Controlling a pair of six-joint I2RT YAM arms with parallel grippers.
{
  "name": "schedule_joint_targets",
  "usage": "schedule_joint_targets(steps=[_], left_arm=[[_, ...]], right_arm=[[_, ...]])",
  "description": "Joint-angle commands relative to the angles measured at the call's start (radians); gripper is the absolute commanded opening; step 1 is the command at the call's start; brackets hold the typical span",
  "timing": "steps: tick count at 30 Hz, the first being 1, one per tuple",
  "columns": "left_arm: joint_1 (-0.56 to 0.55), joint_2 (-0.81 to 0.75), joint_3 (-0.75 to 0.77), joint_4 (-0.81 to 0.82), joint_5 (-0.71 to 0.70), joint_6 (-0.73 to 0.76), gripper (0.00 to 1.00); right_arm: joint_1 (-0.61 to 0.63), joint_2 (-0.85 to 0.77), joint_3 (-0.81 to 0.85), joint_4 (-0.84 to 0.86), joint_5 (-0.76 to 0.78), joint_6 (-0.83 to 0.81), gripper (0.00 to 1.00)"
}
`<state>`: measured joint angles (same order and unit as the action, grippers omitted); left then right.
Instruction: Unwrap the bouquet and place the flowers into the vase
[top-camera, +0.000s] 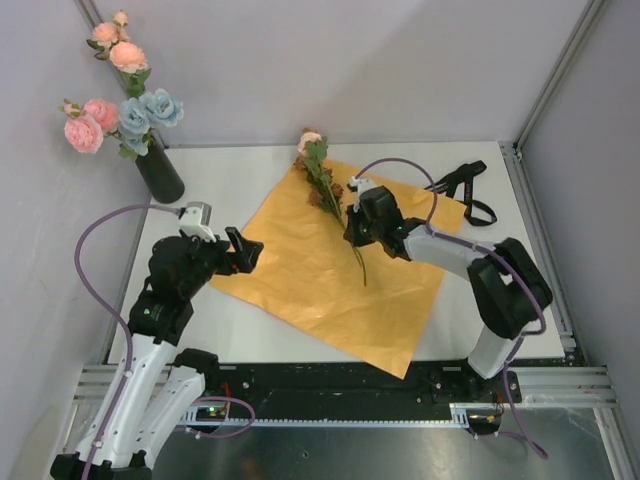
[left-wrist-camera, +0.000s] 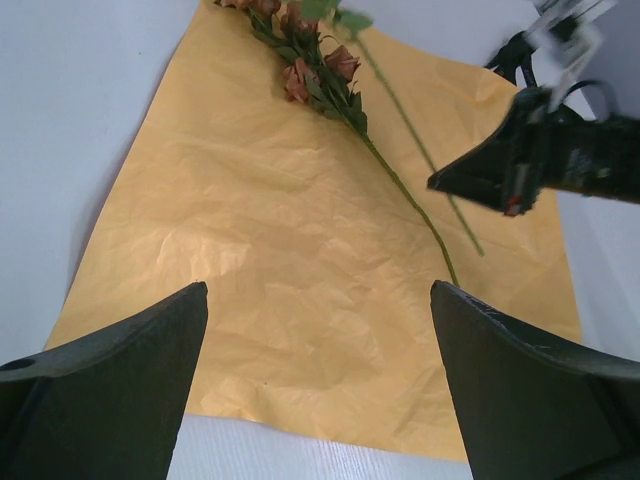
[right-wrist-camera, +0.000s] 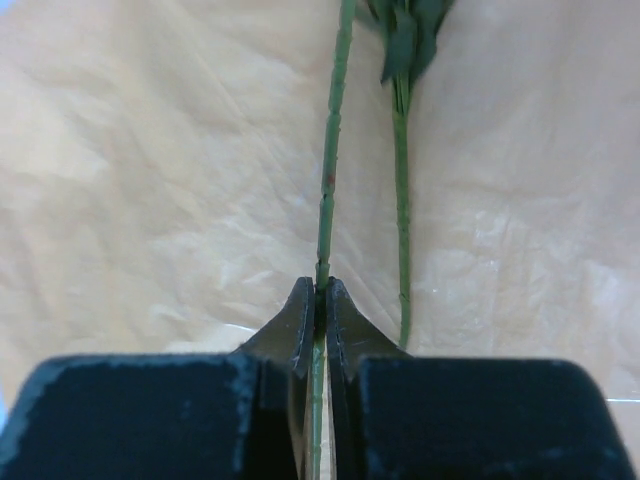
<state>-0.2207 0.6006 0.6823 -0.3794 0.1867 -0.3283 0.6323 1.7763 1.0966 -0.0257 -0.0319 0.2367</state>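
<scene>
Flowers (top-camera: 120, 115), pink and pale blue, stand in the vase (top-camera: 160, 178) at the upper left of the top view, at the far left corner of the table (top-camera: 250, 175). One more stem is on the flat orange paper (top-camera: 320, 280) in the middle of that frame and another is held just above it, side by side, with their heads toward the table's far edge. The right fingers (right-wrist-camera: 300, 325) are clenched on one stem (right-wrist-camera: 332, 150), pinching its bare lower part at their tips. Its upper end runs off the top of the right wrist view. The other stem (right-wrist-camera: 402, 200), with brownish blooms (left-wrist-camera: 300, 75), lies just beside it on the paper, untouched. The left fingers (left-wrist-camera: 120, 380) are spread wide and grasp nothing. They hang over the paper's left edge, well apart from both stems. A black ribbon (top-camera: 468, 190) lies on the table at the upper right, past the paper's far corner.
</scene>
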Motion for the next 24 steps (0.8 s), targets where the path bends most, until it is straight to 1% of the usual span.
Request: schedule_joint_targets(steps=[1,8,13,17,20,24], left_arm=[[-0.003,0.032,0.042,0.021,0.022,-0.040,0.96],[-0.002,0.079,0.111,0.023,0.092,-0.096,0.95],[-0.004,0.145,0.183,0.050,0.166,-0.124,0.93],[-0.003,0.175,0.230,0.107,0.223,-0.142,0.91],[-0.004,0.194,0.252,0.168,0.256,-0.171,0.90],[-0.006,0.220,0.273,0.247,0.285,-0.256,0.86]], right_arm=[[-0.021,-0.152,0.019,0.068,-0.061,0.032,0.00],[-0.024,-0.326,-0.084,0.150,-0.116,0.091,0.00],[-0.016,-0.467,-0.228,0.293,-0.175,0.175,0.00],[0.028,-0.569,-0.324,0.405,-0.216,0.222,0.00],[0.091,-0.629,-0.366,0.451,-0.224,0.214,0.00],[0.158,-0.685,-0.411,0.501,-0.231,0.204,0.00]])
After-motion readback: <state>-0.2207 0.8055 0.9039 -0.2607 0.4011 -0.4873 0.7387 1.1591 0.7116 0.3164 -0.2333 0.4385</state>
